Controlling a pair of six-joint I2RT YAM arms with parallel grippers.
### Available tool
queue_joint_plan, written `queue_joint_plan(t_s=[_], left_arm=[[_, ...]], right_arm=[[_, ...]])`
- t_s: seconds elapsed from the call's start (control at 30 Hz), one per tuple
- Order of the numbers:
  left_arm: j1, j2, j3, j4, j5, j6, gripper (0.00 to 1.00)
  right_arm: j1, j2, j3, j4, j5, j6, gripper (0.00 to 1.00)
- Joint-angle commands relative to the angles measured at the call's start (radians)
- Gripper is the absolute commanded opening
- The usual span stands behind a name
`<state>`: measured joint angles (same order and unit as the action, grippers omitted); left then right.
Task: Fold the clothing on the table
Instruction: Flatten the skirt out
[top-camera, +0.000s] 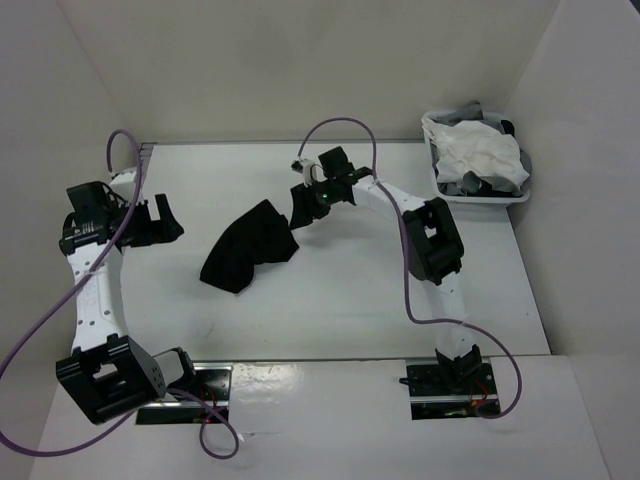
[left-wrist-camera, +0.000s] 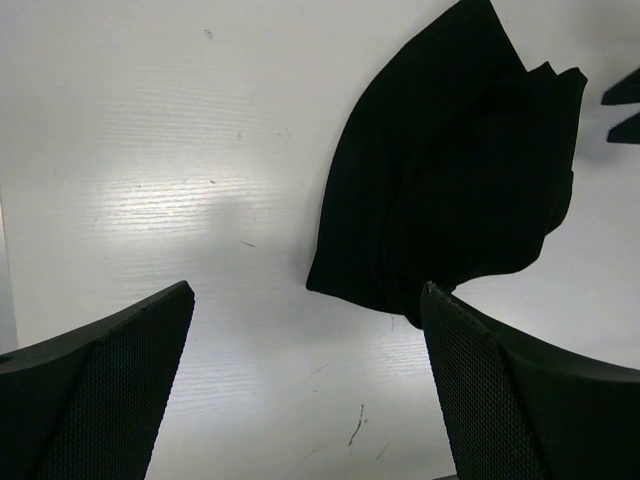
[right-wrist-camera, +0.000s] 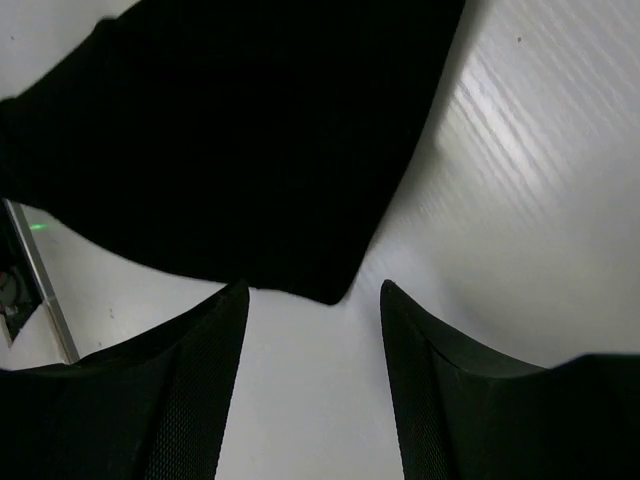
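1. The left fingers (top-camera: 170, 220) stand wide apart and grip nothing. Only bare white bench (top-camera: 350, 300) shows between them (a few small dark scuffs mark it in the left wrist view).
2. The clothing (top-camera: 245, 250), a plain black garment, lies crumpled on the bench between the two sets of fingers. It is apart from the left fingers, out ahead of their tips, and much nearer the right ones.
3. From the left wrist, the clothing (left-wrist-camera: 450, 170) sits ahead of the tips and off toward one finger's side, with its folds bunched along the edge farther from these fingers.
4. The right fingers (top-camera: 300, 208) are parted and hold nothing, with bare bench between them. The clothing (right-wrist-camera: 230, 140) lies just past their tips. One corner reaches the mouth of the gap and touches neither finger.
5. Well away from the right fingers, on the side opposite the clothing, a white basket (top-camera: 520, 197) holds a white garment (top-camera: 485, 150) and a grey cloth (top-camera: 465, 110).
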<state>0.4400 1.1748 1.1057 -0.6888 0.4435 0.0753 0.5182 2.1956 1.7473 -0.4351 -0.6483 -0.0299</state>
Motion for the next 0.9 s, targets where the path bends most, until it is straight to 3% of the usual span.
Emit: queue_joint_plan(t_s=[0.0,0.37,0.87], left_arm=[[0.003,-0.017,-0.009,0.003,0.040,0.014,1.00],[0.003,-0.044,-0.027,0.023,0.031,0.014,1.00],[0.003,-0.007,-0.037,0.023,0.049,0.023,1.00]], right_arm=[[0.011,0.078,0.136,0.033,-0.142,0.050,0.60],[0.020,0.272,0.425,-0.109,-0.200,0.038,0.57],[0.020,0.248,0.288,-0.060,-0.136,0.019,0.57]])
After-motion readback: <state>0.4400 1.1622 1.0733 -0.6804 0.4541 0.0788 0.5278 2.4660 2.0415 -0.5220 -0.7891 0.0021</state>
